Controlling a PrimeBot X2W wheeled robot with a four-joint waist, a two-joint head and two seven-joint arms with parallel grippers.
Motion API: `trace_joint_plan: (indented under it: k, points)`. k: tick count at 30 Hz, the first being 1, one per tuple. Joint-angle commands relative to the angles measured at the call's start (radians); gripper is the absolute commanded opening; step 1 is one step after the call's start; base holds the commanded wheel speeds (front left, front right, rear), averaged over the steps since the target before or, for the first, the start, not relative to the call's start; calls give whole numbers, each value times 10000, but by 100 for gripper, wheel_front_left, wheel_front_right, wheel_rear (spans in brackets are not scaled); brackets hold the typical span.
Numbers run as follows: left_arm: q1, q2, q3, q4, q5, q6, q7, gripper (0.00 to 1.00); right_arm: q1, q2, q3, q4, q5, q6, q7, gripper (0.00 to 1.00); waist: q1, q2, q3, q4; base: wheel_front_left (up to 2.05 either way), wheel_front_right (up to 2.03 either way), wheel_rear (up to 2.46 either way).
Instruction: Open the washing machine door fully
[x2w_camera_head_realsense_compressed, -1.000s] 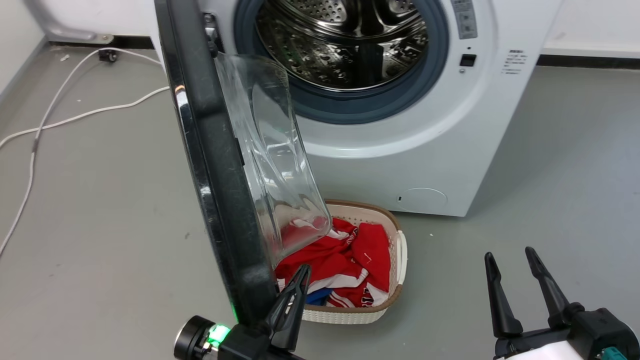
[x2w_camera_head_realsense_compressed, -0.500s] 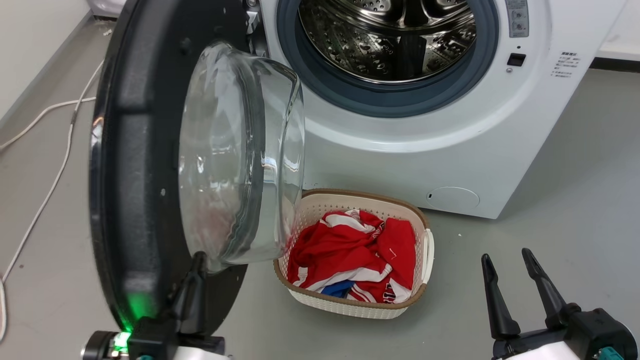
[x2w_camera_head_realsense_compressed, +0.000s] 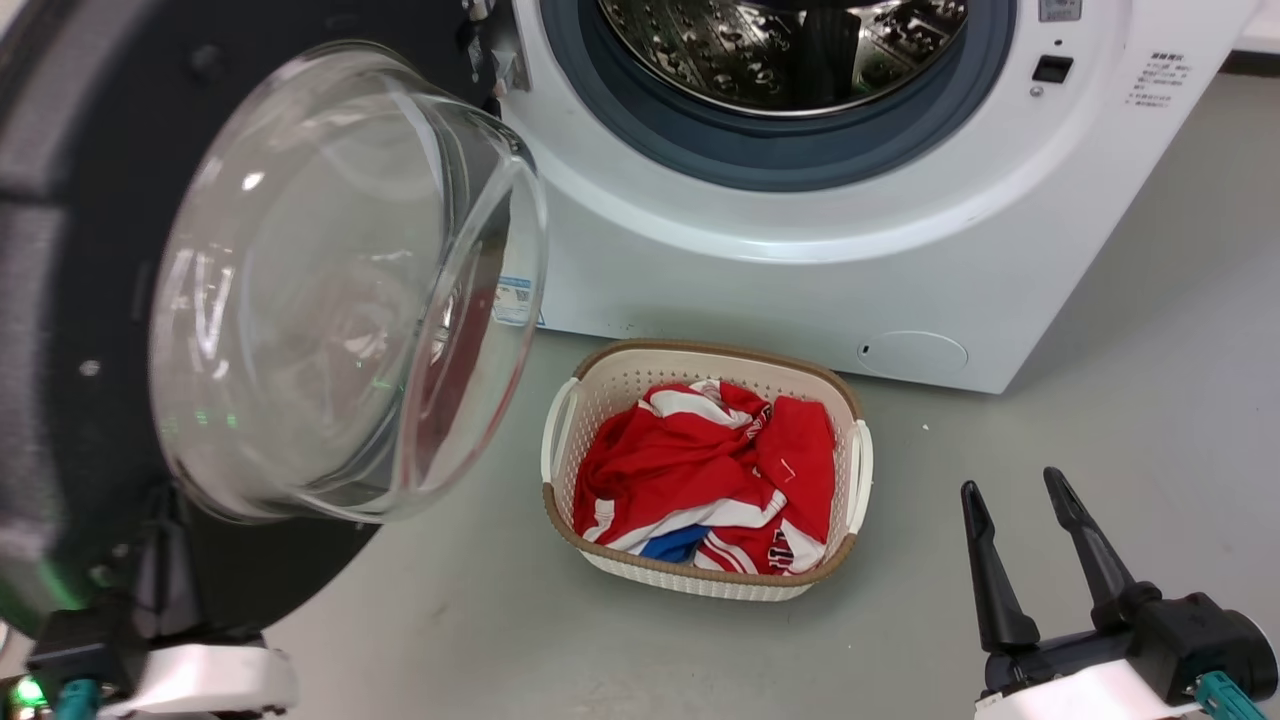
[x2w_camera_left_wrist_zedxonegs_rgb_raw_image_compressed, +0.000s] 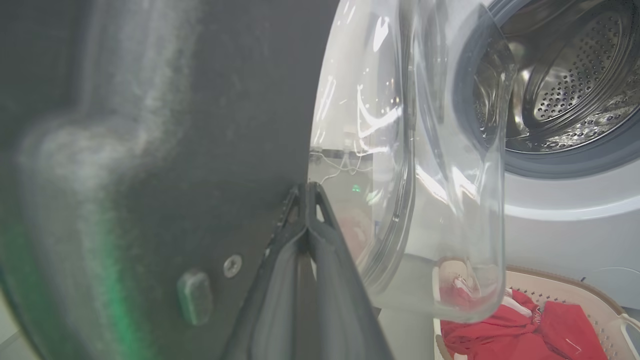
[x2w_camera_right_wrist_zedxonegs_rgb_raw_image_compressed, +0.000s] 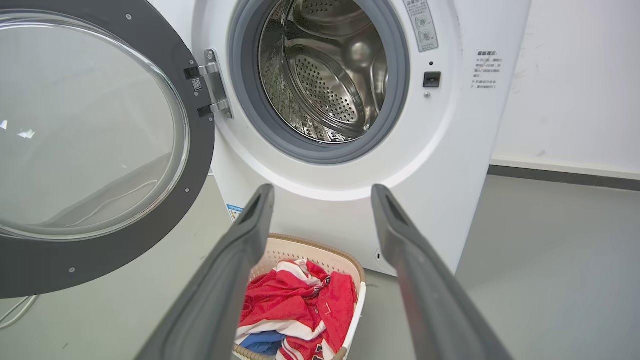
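The washing machine door (x2w_camera_head_realsense_compressed: 60, 250) stands swung far out to the left on its metal hinge (x2w_camera_head_realsense_compressed: 495, 55), its clear glass bowl (x2w_camera_head_realsense_compressed: 330, 280) bulging toward me. The white washing machine (x2w_camera_head_realsense_compressed: 800, 280) shows its steel drum (x2w_camera_head_realsense_compressed: 780, 50) uncovered. In the left wrist view my left gripper (x2w_camera_left_wrist_zedxonegs_rgb_raw_image_compressed: 306, 192) is shut, fingers together with nothing between them, tips against the door's (x2w_camera_left_wrist_zedxonegs_rgb_raw_image_compressed: 175, 125) black inner face beside the glass. My right gripper (x2w_camera_head_realsense_compressed: 1010, 482) hangs open at the lower right, apart from the machine. The right wrist view shows the right gripper (x2w_camera_right_wrist_zedxonegs_rgb_raw_image_compressed: 322, 189), the door (x2w_camera_right_wrist_zedxonegs_rgb_raw_image_compressed: 200, 150) and the hinge (x2w_camera_right_wrist_zedxonegs_rgb_raw_image_compressed: 215, 90).
A cream laundry basket (x2w_camera_head_realsense_compressed: 620, 385) with red and white clothes (x2w_camera_head_realsense_compressed: 720, 470) sits on the grey floor in front of the machine, below the door's swing. A round flap (x2w_camera_head_realsense_compressed: 912, 353) is low on the machine front. A white wall (x2w_camera_right_wrist_zedxonegs_rgb_raw_image_compressed: 575, 90) stands right of the machine.
The door has swung from edge-on to wide open toward the left, and my left gripper went left with it. The head camera also shifted. The right gripper has moved only a little.
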Motion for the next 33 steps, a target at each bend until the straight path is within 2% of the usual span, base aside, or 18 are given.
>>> trace_joint_plan:
  k: [1, 6, 18, 33]
  points:
    - [-212, 37, 246, 42, -90, 44, 26, 0, -112, 29, -4, -25, -38, -6, -17, 100, -2, 0, 94, -54, 0, 0, 0]
    - [-579, 146, 1244, 354, -182, 53, 26, 0, -291, 29, -82, -77, -130, -4, -17, 100, -2, 0, 391, -141, 0, 0, 0]
    - [-1911, 498, 2899, 1397, -344, -180, 26, 0, -651, 29, -186, -175, -238, -6, -17, 100, -2, 0, 990, -153, 0, 0, 0]
    - [-3356, 1494, 4157, 3406, -418, -622, 26, 0, -890, 29, -213, -202, -315, -6, -17, 100, -2, 0, 1206, -500, 0, 0, 0]
